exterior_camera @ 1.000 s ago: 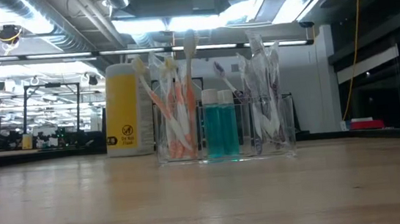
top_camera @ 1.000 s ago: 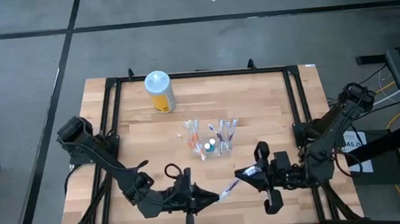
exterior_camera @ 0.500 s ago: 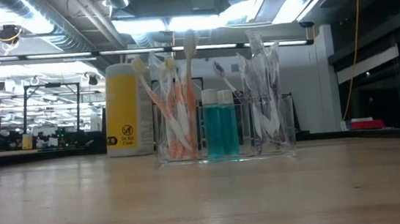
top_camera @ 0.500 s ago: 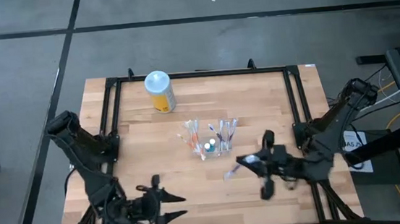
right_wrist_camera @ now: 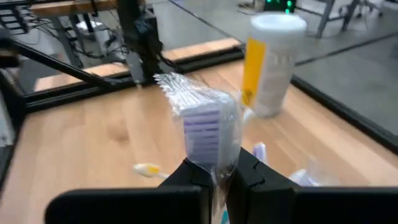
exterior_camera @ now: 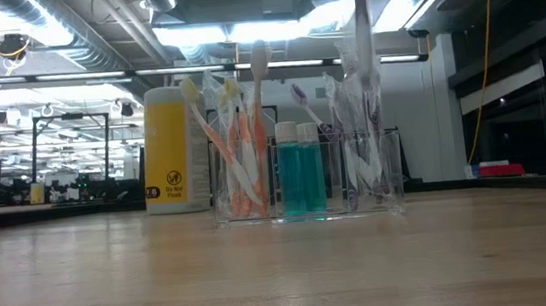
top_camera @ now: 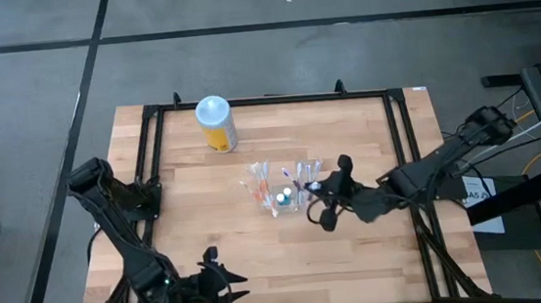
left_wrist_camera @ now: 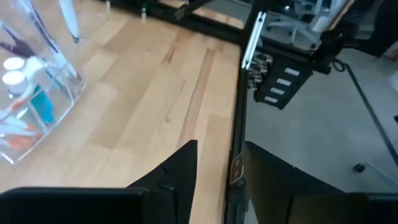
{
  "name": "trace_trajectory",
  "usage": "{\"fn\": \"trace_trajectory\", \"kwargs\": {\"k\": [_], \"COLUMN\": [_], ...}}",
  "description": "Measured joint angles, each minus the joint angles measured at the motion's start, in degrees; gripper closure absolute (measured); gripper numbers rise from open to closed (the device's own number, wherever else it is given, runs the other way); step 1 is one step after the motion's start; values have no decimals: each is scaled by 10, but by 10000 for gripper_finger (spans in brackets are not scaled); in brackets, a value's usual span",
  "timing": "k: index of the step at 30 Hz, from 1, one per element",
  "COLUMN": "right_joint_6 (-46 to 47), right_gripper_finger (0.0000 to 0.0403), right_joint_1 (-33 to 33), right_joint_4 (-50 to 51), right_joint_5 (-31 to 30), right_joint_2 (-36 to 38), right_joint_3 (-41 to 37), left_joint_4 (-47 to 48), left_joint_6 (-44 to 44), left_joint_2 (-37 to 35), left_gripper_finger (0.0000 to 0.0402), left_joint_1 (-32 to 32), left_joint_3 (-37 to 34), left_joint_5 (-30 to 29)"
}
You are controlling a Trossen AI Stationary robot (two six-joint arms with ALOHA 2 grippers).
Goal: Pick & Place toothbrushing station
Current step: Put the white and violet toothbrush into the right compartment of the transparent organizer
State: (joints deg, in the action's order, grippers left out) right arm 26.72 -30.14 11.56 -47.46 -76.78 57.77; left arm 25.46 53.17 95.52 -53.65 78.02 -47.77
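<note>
Pinching a light, slippery plastic-wrapped purple toothbrush [right_wrist_camera: 208, 134] near its head, the right gripper [right_wrist_camera: 214, 169] hovers above the clear holder [top_camera: 281, 196]; left gripper [left_wrist_camera: 219, 163] waits partly open.

Grey floor [top_camera: 28, 75], bright ceiling lights [exterior_camera: 231, 26], possibly office chairs [left_wrist_camera: 298, 25]

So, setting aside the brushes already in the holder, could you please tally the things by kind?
Yellow canister: 1
Teal bottles: 2
Clear holder: 1
Wrapped toothbrush, in the right gripper: 1
Total: 5
</note>
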Motion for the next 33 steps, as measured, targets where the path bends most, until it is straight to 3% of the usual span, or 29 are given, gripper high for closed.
{"fn": "trace_trajectory", "kwargs": {"k": [7, 15, 24, 33], "right_joint_6": [-38, -24, -2, -5], "right_gripper_finger": [387, 387, 387, 388], "right_joint_1": [35, 66, 81, 99], "right_joint_4": [-157, -250, -315, -355], "right_joint_5": [-8, 29, 66, 111], "right_joint_2": [27, 24, 1, -47], "right_joint_3": [-100, -201, -264, -266], "left_joint_4": [5, 7, 14, 16], "left_joint_6": [17, 40, 61, 69], "left_joint_2": [2, 2, 2, 2], "left_gripper_finger": [285, 286, 286, 286], "left_joint_1": [-5, -7, -2, 2], "left_joint_3": [0, 0, 0, 0], "left_joint_5": [15, 28, 45, 49]}}
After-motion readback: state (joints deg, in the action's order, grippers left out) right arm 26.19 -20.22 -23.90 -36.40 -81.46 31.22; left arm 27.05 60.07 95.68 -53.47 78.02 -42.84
